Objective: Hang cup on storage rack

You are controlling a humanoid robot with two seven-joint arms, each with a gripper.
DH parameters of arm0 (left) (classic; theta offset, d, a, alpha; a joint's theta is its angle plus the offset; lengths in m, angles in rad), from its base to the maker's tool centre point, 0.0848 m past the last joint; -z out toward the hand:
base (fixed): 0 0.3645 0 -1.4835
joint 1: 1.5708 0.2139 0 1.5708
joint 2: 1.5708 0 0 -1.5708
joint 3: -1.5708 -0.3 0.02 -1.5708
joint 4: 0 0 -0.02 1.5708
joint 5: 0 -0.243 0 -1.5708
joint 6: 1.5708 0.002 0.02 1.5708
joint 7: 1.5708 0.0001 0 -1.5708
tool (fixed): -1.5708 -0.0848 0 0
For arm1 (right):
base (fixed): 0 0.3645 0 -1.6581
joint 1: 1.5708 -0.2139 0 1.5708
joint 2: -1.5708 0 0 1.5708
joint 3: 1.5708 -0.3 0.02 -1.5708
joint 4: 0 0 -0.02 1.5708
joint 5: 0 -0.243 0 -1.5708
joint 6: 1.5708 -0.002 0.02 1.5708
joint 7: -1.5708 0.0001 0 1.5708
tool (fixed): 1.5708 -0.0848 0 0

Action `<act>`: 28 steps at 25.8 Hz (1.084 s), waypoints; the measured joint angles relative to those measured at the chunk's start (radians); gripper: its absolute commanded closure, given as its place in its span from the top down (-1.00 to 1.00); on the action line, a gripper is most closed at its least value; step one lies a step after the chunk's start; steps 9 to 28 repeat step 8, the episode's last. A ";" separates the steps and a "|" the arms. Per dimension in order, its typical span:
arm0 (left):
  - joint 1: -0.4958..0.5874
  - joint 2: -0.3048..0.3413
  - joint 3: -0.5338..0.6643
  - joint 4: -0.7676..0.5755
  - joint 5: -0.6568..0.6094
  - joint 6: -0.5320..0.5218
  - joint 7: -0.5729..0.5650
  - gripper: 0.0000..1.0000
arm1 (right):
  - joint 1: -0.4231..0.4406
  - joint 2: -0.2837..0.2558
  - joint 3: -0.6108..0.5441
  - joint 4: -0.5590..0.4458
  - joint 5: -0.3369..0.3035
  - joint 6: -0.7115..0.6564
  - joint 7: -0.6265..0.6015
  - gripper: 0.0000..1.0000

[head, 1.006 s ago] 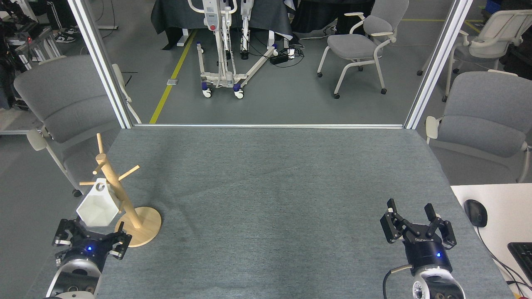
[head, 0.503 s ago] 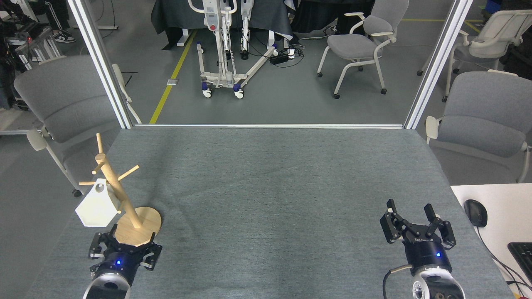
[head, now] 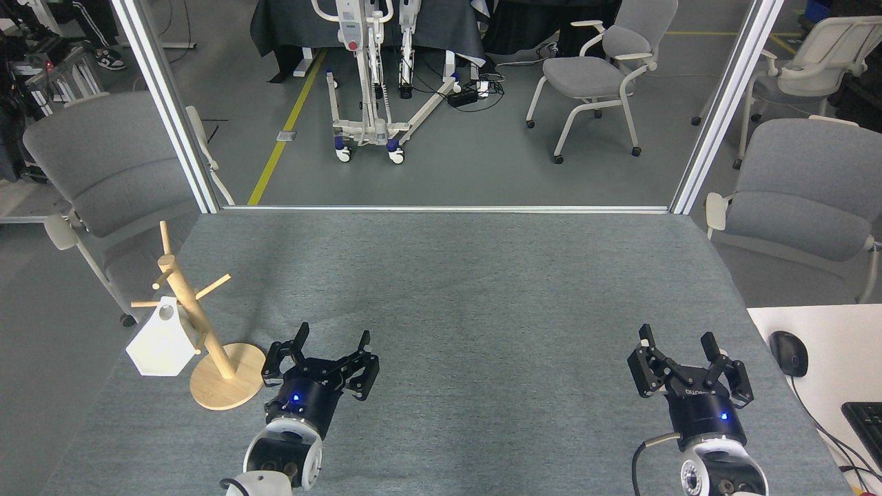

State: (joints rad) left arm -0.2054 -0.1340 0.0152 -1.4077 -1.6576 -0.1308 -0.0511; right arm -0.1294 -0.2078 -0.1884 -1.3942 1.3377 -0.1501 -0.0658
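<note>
The cup (head: 160, 342) hangs from a peg of the storage rack (head: 207, 344) at nine o'clock, the left gripper (head: 329, 353) beside its base and the right gripper (head: 681, 355) both spread empty; a nudge could tip the rack

Left gripper (head: 333, 337): black, two linked fingers on black brackets; one small blue light on the body.
Right gripper (head: 681, 340): black, same build; pale lettering across the body, too small to read; blue light below it.
Wrists: round housings, silver-white, dark end faces with small holes.
Cable: thin black loop beside the right wrist.
</note>
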 measured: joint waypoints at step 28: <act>0.010 0.000 -0.160 -0.071 0.037 0.197 -0.002 0.96 | -0.001 -0.001 0.000 0.000 0.000 0.003 0.000 0.99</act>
